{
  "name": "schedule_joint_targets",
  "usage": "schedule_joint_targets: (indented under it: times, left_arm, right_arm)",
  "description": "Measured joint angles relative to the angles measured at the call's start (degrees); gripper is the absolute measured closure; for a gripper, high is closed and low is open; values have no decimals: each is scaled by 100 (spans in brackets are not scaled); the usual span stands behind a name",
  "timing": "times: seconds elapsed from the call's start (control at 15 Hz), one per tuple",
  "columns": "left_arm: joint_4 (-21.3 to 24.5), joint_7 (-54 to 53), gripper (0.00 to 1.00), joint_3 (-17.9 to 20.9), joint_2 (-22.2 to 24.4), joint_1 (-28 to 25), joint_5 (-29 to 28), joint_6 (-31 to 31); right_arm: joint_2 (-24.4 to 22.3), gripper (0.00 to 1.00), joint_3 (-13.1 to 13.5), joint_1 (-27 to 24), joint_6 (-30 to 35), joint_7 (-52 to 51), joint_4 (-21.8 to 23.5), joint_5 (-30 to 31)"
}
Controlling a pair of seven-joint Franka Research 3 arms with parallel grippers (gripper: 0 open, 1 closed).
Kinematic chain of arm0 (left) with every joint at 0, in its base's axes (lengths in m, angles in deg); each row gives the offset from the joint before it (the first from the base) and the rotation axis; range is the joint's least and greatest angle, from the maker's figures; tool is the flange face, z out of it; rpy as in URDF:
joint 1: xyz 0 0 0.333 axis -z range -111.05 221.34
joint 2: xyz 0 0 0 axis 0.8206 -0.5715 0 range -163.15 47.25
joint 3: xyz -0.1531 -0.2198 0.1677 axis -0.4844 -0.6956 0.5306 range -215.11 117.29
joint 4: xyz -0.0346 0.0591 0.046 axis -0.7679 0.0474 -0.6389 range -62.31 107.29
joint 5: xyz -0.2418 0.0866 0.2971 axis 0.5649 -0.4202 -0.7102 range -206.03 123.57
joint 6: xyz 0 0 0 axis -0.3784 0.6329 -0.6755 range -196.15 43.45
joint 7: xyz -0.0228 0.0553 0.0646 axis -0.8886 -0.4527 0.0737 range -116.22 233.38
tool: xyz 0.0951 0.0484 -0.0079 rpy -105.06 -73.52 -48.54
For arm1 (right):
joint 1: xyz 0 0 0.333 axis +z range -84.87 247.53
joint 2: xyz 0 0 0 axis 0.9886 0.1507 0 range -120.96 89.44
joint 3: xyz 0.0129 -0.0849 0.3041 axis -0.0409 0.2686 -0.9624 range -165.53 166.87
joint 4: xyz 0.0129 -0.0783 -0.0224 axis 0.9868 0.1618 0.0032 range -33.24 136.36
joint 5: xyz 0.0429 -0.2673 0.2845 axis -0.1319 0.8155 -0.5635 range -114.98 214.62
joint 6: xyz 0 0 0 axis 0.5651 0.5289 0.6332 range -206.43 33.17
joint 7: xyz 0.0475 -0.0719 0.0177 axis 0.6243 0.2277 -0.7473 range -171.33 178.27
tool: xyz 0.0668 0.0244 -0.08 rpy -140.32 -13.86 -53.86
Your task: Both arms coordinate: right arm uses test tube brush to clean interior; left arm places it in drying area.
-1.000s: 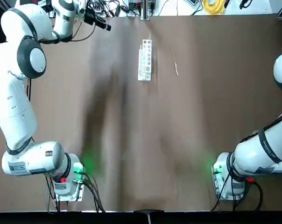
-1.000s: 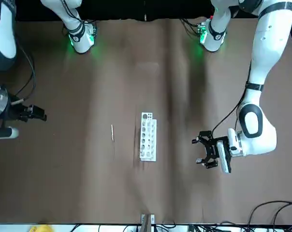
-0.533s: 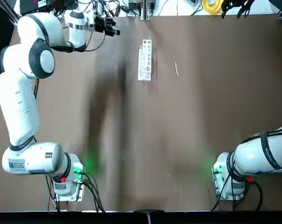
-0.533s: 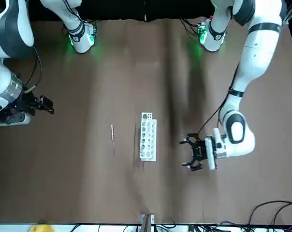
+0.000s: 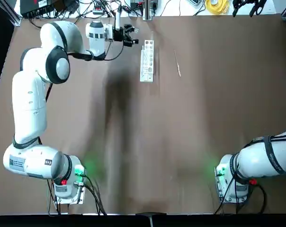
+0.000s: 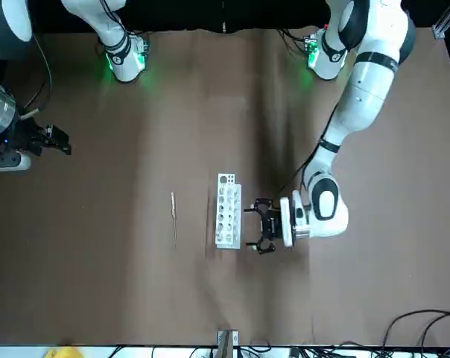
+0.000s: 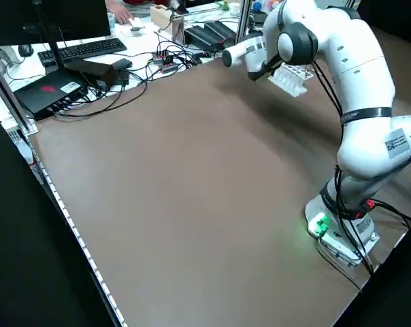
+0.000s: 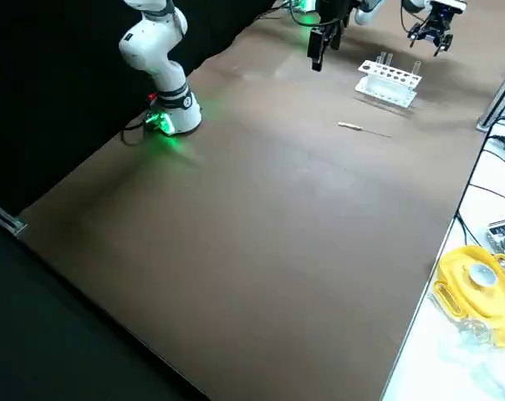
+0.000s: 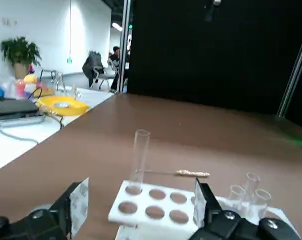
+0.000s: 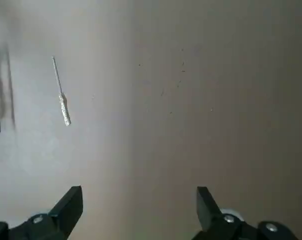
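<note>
The drying area, a white rack [image 5: 147, 60] [image 6: 227, 211] with round holes, stands near the table's far edge. A clear tube [image 9: 139, 155] stands upright in it, with others [image 9: 248, 189] at its other end. My left gripper [image 5: 134, 37] [image 6: 249, 227] hovers open just beside the rack's left side, fingers pointing at it and holding nothing. The test tube brush [image 5: 177, 63] [image 10: 61, 96] lies flat on the table to the rack's right. My right gripper [image 5: 247, 4] [image 6: 59, 142] hangs open and high, farther right, over the table and away from the brush.
Cables and equipment [image 5: 100, 7] line the strip behind the far table edge, with a yellow object [image 5: 216, 5] there too. A keyboard and monitor [image 7: 83, 48] sit on the side desk. The brown table [image 5: 157, 142] stretches toward both green-lit bases.
My left gripper has swept rightward along the far edge, from farther left to just beside the rack. The right gripper drifted slightly near the far right edge. Rack and brush are unmoved.
</note>
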Motion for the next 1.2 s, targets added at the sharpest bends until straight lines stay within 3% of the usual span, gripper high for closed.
schedule_joint_targets:
  times: [0.27,0.8,1.2]
  left_arm:
    - [-214,-397,0,12,-256,287,266,-1]
    - [-1226,-851,1,28,-1122,670,628,-19]
    - [-1429,-853,4,28,-1304,787,668,-83]
  right_arm:
    - [14,0,-1,45,-31,2,0,1]
    - [15,0,79,35,-65,2,-47,2]
    - [15,0,97,-5,-65,2,-48,6]
